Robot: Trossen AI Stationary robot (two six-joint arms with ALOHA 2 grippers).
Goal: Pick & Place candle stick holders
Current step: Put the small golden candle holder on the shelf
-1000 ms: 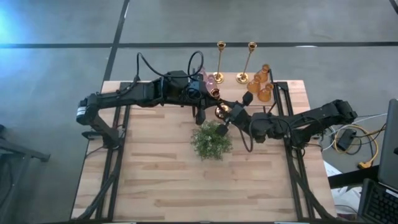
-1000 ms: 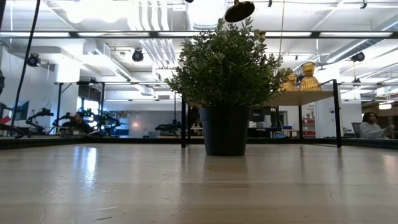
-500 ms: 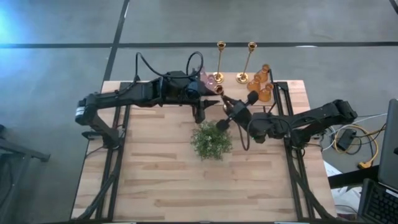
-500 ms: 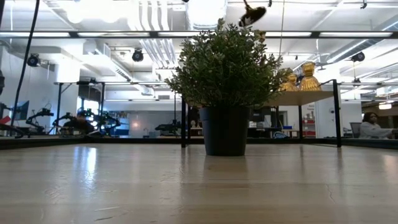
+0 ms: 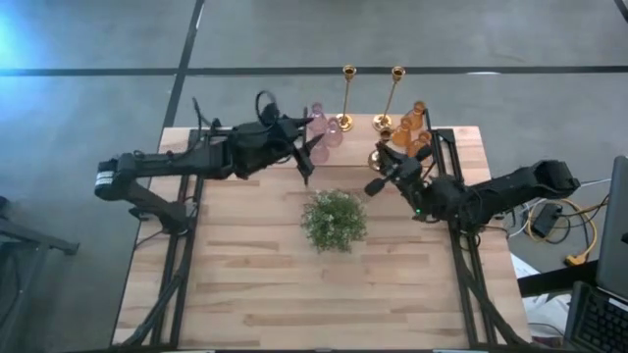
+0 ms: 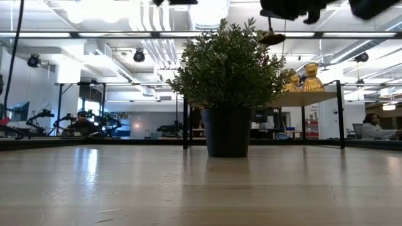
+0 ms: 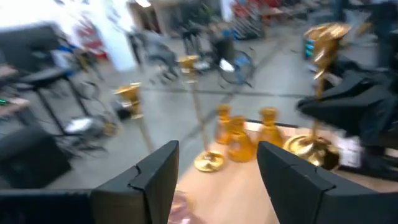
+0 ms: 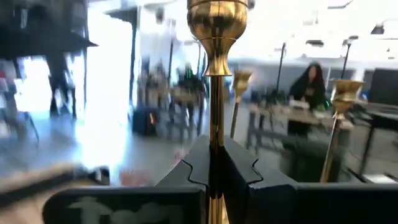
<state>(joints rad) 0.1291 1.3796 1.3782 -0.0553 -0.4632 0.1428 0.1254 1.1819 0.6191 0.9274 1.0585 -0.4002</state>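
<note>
1. Squarely between the right gripper's [image 8: 211, 171] fingers [image 8: 186, 168] stands the thin stem of a brass candle holder [image 8: 216, 37]; in the right wrist view its cup rises above the fingertips and the stem runs down through them.
2. Those fingers are closed tight on the stem, one on each side. From above, the right gripper [image 5: 378, 176] sits over the far right part of the table [image 5: 245, 284], just beside the amber glass holders [image 5: 410, 127], with the held holder's round base [image 5: 381, 158] showing at its tip.
3. Two more brass holders [image 5: 346, 98] stand upright at the far edge of the table, with the pink glass holders [image 5: 324, 126] just to their left.
4. The left gripper [image 5: 306, 157] hangs near the pink holders; in the left wrist view its fingers [image 7: 155, 171] are spread wide apart and hold nothing.
5. A potted plant [image 5: 335, 220] stands near the middle of the table, between the two arms and apart from both.
6. The left wrist view is smeared, so the pink holders there cannot be made out. In the low view the plant [image 6: 227, 69] hides most of the holders, the arms are cut off at the top edge, and only the held holder's base [image 6: 271, 39] and two amber tops [image 6: 311, 76] show.
</note>
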